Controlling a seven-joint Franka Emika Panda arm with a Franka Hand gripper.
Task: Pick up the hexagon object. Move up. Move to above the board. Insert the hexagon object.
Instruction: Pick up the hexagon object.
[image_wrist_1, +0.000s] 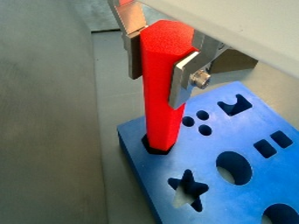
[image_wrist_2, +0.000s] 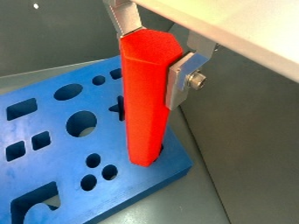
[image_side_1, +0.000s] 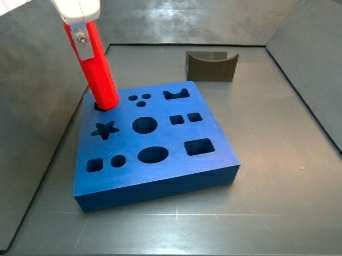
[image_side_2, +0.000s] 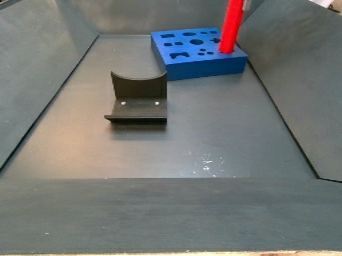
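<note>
Gripper (image_wrist_1: 160, 54) at board corner, plates pinching upright red hexagon object (image_wrist_1: 162, 87), lower end just over blue board (image_wrist_1: 239, 166) hole, no legible markings

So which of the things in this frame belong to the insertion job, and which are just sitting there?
Part of the job:
- hexagon object, upright, its lower end just over a hole at the board's corner
- board
- hand, shut on the hexagon object's upper part, above the board

Just lying about:
- fixture, on the floor apart from the board
</note>
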